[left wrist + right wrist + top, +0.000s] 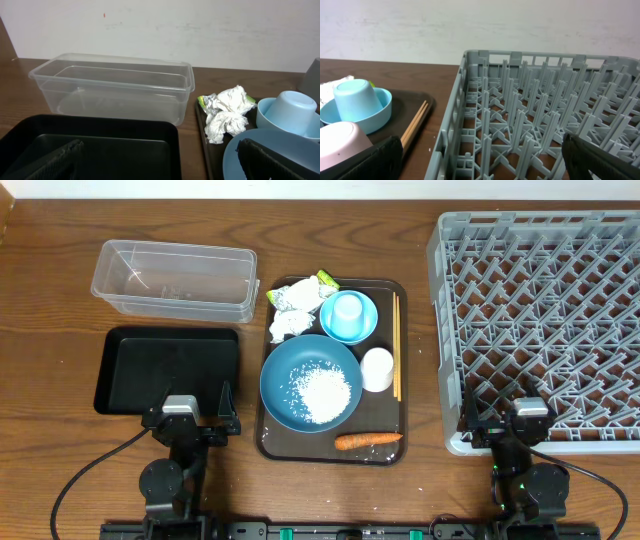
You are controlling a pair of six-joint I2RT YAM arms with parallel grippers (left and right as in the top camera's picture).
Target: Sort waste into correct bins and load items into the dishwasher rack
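dark-blue bowl (283, 370): white rice (325, 392) inside | left gripper (160, 161) spread | right gripper (481, 161) spread

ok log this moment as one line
left gripper open, empty, at black tray | right gripper open, empty, at empty dishwasher rack | rice in blue bowl | carrot, paper wads, chopsticks on brown tray

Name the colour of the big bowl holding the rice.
Dark blue. The bowl shows best in the overhead view.

A clear plastic rectangular tub (112, 87) sits on a brown wooden desk (240, 77) behind a shallow black rectangular tray (90, 131), crumpled white paper wads (227, 114) to its right.
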